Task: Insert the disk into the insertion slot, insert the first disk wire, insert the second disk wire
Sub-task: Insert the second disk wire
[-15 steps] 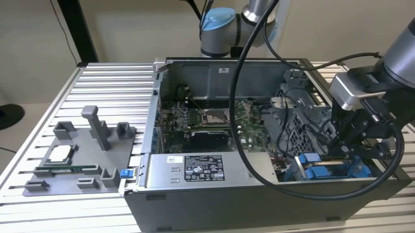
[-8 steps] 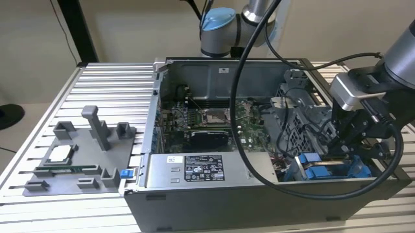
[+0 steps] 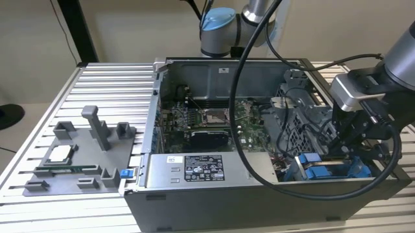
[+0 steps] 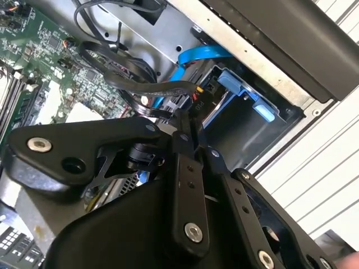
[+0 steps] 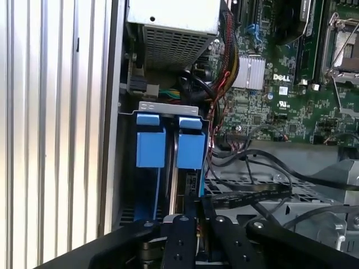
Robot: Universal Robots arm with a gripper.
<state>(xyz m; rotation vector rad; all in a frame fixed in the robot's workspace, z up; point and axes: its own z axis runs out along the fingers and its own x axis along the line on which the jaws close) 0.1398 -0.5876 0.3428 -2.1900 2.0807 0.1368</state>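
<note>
A ribbed aluminium worktop carries an open computer case. At its near corner on the exterior view's right, the black claw pinches narrowly on a flat black cable connector. Just on the near side of the claw sits the disk, its blue carrier slotted upright, body mostly hidden.
</note>
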